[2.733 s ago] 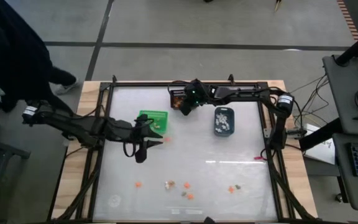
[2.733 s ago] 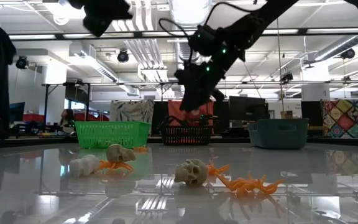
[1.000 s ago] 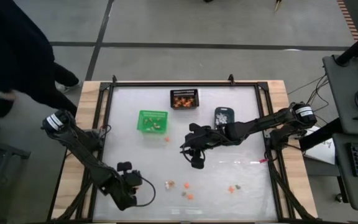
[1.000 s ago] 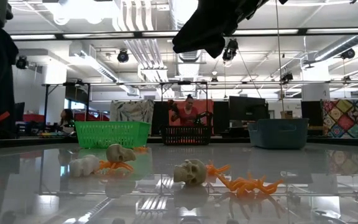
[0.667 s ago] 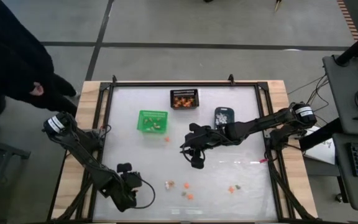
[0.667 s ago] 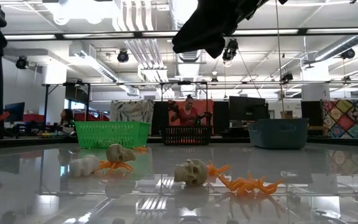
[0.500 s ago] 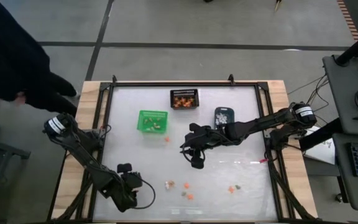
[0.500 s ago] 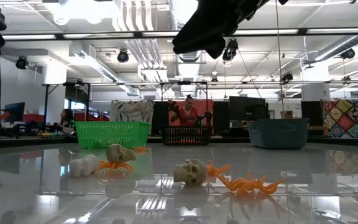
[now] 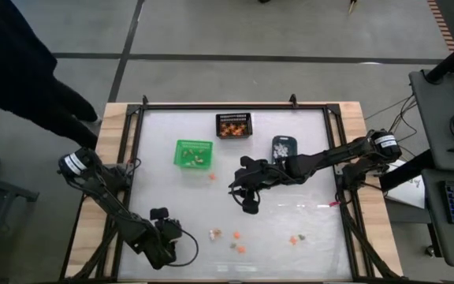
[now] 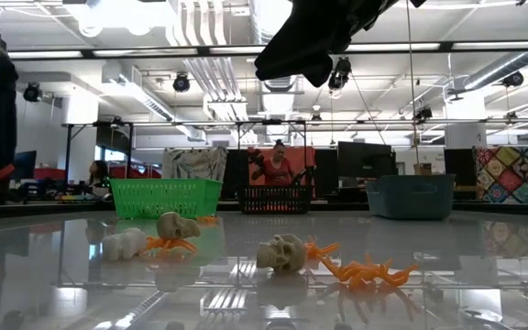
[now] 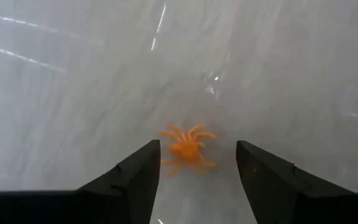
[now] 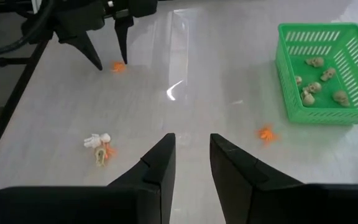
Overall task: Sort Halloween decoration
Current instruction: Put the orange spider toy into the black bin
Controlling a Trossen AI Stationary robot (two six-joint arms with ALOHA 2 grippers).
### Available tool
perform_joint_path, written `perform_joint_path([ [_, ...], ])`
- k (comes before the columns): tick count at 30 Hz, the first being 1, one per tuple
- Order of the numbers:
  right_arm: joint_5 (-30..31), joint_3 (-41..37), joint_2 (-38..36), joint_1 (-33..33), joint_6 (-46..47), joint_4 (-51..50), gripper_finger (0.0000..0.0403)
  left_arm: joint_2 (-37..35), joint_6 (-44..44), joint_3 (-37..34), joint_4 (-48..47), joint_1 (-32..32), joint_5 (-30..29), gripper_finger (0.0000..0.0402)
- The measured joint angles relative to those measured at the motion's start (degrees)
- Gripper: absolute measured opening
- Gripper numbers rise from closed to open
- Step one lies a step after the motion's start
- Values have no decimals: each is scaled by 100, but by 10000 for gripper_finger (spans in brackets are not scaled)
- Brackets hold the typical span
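Note:
The Halloween decoration shows as tiny trinkets scattered near the table's front edge: an orange spider [image 11: 187,148], a white and orange piece [image 12: 98,146], skulls [image 10: 282,252] and more orange pieces [image 9: 241,248]. My left gripper [image 11: 197,146] hangs over the near left of the table [image 9: 172,237], pointing steeply down. It is open, with one finger on each side of the spider, which lies flat on the table. My right gripper [image 12: 192,140] hovers high over the table's middle [image 9: 248,207], open, with nothing between its fingers.
A green bin [image 9: 194,152] holding skulls [image 12: 321,74] stands at the back left. A black mesh bin [image 9: 233,125] with orange pieces and a blue-grey bin [image 9: 284,150] with pale pieces stand farther back. One orange piece [image 9: 211,177] lies just in front of the green bin.
My left gripper has sunk a long way toward the table at the near left. My right arm has moved to over the table's middle. A person beyond the table's left edge is still there.

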Motion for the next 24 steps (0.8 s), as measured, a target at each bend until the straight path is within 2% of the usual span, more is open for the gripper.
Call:
perform_joint_path([
  [7, 1, 0, 2, 0, 2, 0, 84, 115, -51, -2, 24, -2, -4, 181],
  [17, 3, 0, 2, 0, 4, 0, 86, 116, -51, 0, 21, 0, -3, 107],
  [24, 3, 0, 4, 0, 4, 0, 83, 107, -26, -2, 15, 0, -4, 78],
])
